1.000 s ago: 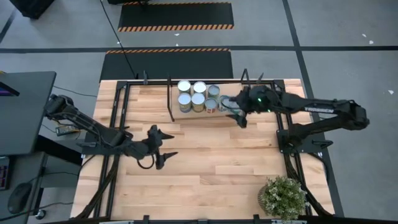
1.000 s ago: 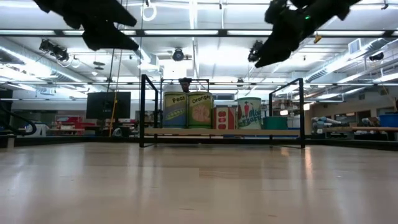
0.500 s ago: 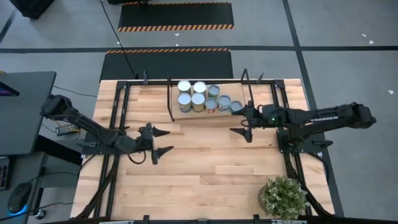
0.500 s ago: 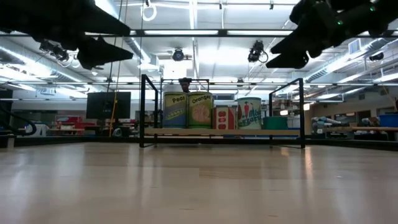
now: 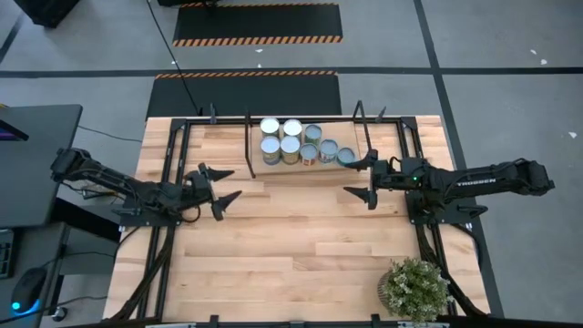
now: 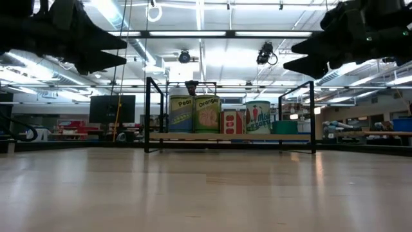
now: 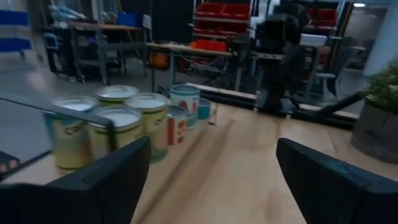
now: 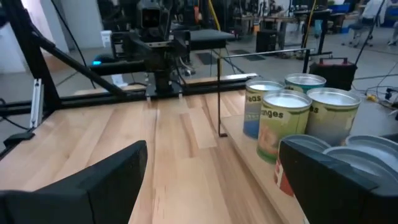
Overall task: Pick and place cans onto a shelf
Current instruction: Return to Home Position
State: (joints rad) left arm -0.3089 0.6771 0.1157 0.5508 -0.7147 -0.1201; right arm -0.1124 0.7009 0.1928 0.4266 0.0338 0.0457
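Several cans [image 5: 291,144] stand upright in a cluster on the shelf [image 5: 273,168], a light-wood board with black upright rods at the table's far middle. They also show in the low view [image 6: 207,115], the left wrist view [image 7: 127,127] and the right wrist view [image 8: 283,121]. My left gripper [image 5: 232,183] is open and empty, in the air left of the shelf. My right gripper [image 5: 347,178] is open and empty, in the air just right of and nearer than the rightmost can [image 5: 346,156]. Both show high in the low view, the left [image 6: 125,51] and the right [image 6: 290,56].
A green potted plant [image 5: 414,287] stands at the table's near right corner. Black frame rails [image 5: 173,182] run along the table's left and right sides. The bare wooden tabletop [image 5: 301,237] spreads between the arms and toward the near edge.
My right gripper has drawn back from the rightmost can toward the table's right and near edge, tipping from pointing down to about level. My left gripper has gone toward the table's left and far edges and turned toward the shelf. The cans have stayed in place.
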